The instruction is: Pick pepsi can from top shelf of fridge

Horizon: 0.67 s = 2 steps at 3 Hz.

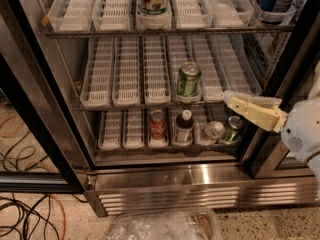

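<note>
hand (229,100) | near green can (189,81), middle rack (125,105) | holds nothing | open or closed: cannot tell

Single gripper (239,104) sits at the right of the scene, about mid height, pale yellow and long, pointing left with its tip slightly raised. A white rounded wrist (304,133) joins it from the right edge, lower and nearer than the tip, and is partly cut off there.
</note>
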Available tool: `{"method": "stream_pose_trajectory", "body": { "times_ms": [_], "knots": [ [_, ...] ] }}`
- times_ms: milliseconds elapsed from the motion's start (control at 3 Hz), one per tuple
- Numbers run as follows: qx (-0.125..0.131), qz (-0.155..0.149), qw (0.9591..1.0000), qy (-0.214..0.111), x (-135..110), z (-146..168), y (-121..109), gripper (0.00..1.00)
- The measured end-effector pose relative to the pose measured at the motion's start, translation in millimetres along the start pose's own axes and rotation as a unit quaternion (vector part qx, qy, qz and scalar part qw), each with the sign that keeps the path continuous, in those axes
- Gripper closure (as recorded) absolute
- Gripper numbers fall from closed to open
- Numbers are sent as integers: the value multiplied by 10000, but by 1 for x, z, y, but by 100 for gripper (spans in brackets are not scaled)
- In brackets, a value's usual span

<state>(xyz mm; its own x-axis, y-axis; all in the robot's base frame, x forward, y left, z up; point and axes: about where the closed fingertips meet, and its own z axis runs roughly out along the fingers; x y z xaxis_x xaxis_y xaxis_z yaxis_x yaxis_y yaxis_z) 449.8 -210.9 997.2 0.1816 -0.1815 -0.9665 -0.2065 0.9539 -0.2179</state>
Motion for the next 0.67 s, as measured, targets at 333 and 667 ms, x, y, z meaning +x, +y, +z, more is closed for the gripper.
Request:
{"method": "stream_pose_trajectory", "body": {
  "times_ms": [333, 667],
  "knots": [
    [37, -88, 9999, -64, -7, 4, -5, 0],
    [95, 334, 9994, -45, -13, 7, -8, 0]
  ]
}}
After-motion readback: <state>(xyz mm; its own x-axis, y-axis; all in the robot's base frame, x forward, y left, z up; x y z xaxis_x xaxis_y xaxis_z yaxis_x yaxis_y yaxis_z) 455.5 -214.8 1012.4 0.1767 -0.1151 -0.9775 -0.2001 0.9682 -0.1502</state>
